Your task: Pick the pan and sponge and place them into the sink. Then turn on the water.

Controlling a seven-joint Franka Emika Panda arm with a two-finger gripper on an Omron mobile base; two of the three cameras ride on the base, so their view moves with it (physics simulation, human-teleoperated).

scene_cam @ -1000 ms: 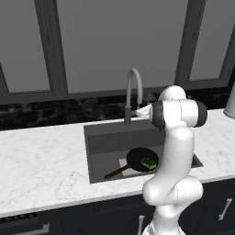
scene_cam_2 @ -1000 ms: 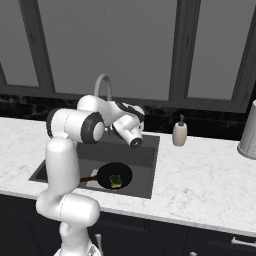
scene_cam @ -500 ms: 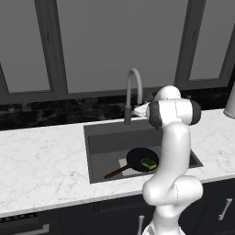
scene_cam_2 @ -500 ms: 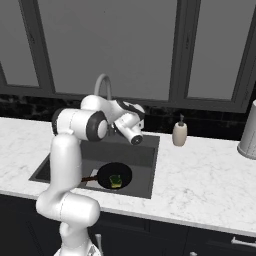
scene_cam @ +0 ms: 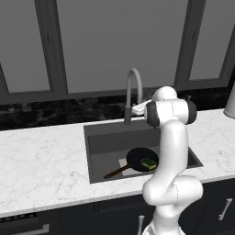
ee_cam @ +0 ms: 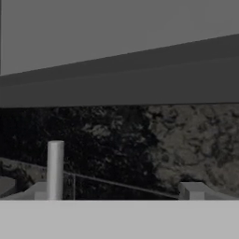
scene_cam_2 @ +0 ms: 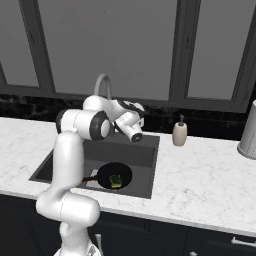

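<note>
- White marble counter (scene_cam: pixel 41 165) around large rectangular dark grey sink (scene_cam: pixel 98 137).
- Round black frying pan (scene_cam: pixel 137 158) with thin reddish-brown handle on sink floor; small yellow-green sponge (scene_cam: pixel 148 163) inside pan.
- Tall arched grey gooseneck faucet (scene_cam: pixel 132 89) behind sink.
- White arm's jaws (scene_cam_2: pixel 136 136) spread wide, empty, raised over sink beside faucet.
- Beige soap dispenser bottle (scene_cam_2: pixel 179 133) on counter right of sink.
</note>
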